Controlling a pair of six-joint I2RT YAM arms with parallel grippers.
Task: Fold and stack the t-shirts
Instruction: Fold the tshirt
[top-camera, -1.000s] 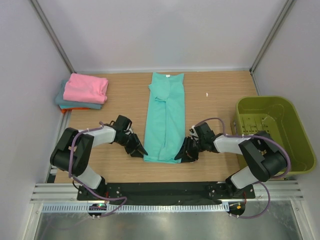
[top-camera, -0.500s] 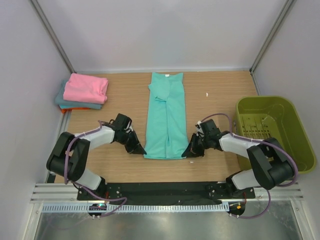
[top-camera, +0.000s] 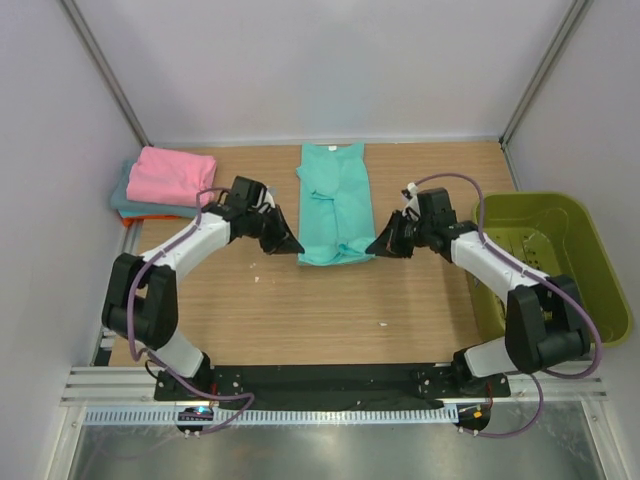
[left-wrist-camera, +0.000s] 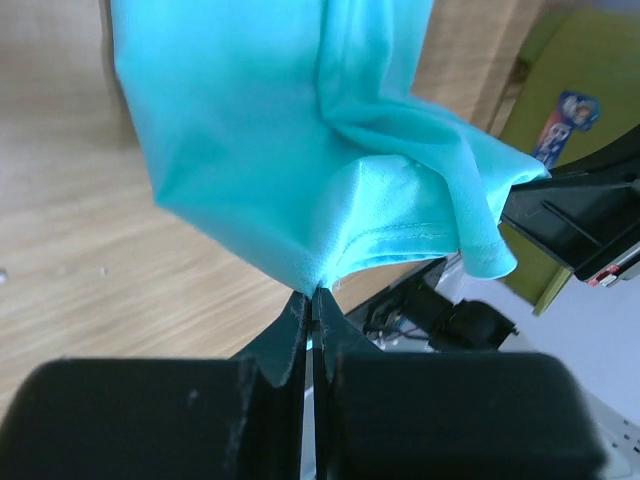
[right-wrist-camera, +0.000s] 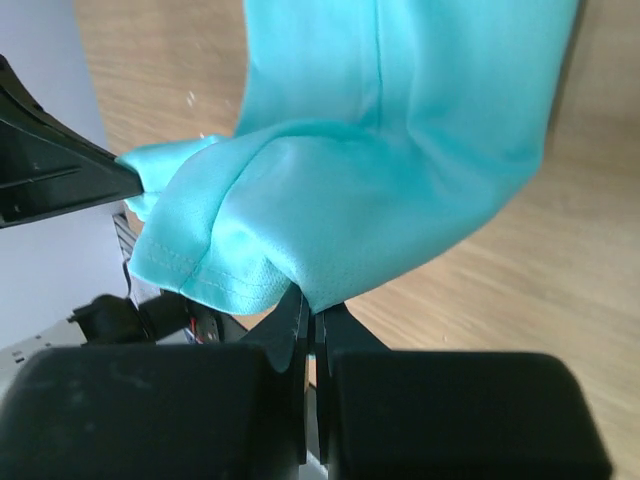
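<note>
The teal-green t-shirt lay between our grippers, near hem lifted. Our left gripper pinched one hem corner, our right gripper the other. A pink t-shirt stack sat outside our left, the basket outside our right.

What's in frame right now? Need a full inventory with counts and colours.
teal-green t-shirt: 1, teal-green, centre of the table toward the far edge, near hem lifted and doubled over
pink t-shirt: 1, pink, folded, top of the stack in the far-left corner
teal t-shirt: 1, teal, folded, under the pink one
orange t-shirt: 1, orange, bottom of the stack, only an edge shows
basket: 1, olive-green, right side
white specks: 3, white, scattered on the table
table: 1, light wood
left gripper: 1, black, shut on the shirt's left hem corner
right gripper: 1, black, shut on the right hem corner
</note>
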